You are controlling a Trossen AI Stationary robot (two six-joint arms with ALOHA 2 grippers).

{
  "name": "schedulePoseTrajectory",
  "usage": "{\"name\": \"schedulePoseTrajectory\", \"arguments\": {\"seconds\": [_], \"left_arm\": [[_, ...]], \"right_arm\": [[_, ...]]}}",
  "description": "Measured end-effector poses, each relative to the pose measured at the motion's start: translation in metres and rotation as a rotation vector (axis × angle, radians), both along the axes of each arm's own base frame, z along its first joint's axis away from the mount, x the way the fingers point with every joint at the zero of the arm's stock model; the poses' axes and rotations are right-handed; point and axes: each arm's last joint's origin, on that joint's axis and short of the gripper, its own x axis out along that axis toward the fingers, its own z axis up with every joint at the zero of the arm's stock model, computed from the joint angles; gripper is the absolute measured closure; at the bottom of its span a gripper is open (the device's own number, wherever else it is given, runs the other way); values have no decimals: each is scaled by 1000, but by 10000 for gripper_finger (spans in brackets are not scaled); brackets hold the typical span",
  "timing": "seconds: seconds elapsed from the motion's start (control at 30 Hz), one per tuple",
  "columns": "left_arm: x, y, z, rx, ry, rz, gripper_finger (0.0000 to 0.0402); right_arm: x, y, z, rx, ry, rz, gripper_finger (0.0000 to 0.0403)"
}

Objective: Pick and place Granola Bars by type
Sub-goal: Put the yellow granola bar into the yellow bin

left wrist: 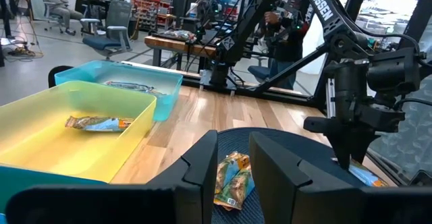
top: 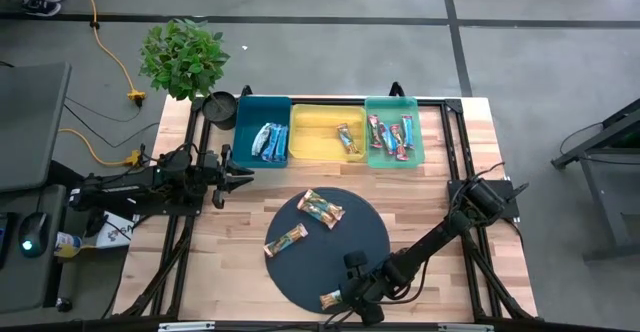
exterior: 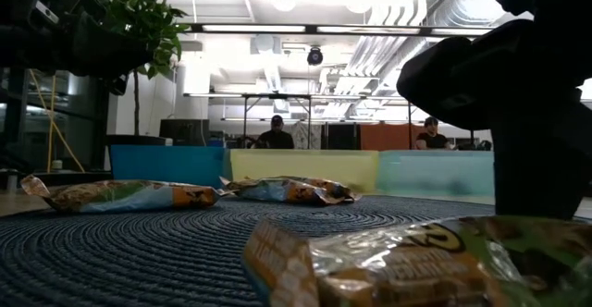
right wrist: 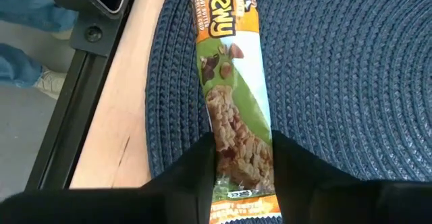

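Right wrist view: granola bar (right wrist: 236, 109) lies flat at the near edge of the round dark-blue woven mat (right wrist: 351, 82); glossy orange-and-green wrapper, "Chewy" lettering, oat picture. Right gripper (right wrist: 241, 158) straddles one end, fingers narrow, pressed against both long edges of the wrapper. Bar not lifted. High view: three more bars (top: 322, 208) sit toward the mat's back and left edges. Beyond them, teal bin (top: 262, 130), yellow bin (top: 327, 132) and green bin (top: 393, 132) each hold bars. Left gripper (top: 240, 175) waits near teal bin, fingers a narrow gap apart, empty.
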Motion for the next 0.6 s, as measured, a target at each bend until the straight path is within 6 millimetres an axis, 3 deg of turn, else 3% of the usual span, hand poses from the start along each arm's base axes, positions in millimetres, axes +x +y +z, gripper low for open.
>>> {"name": "schedulePoseTrajectory", "arguments": {"seconds": [0.27, 0.6], "left_arm": [[0, 0, 0, 0, 0, 0, 319], [0, 0, 0, 0, 0, -6, 319]], "right_arm": [[0, 0, 2, -1, -11, -11, 299], [3, -6, 24, 22, -81, -22, 307]]}}
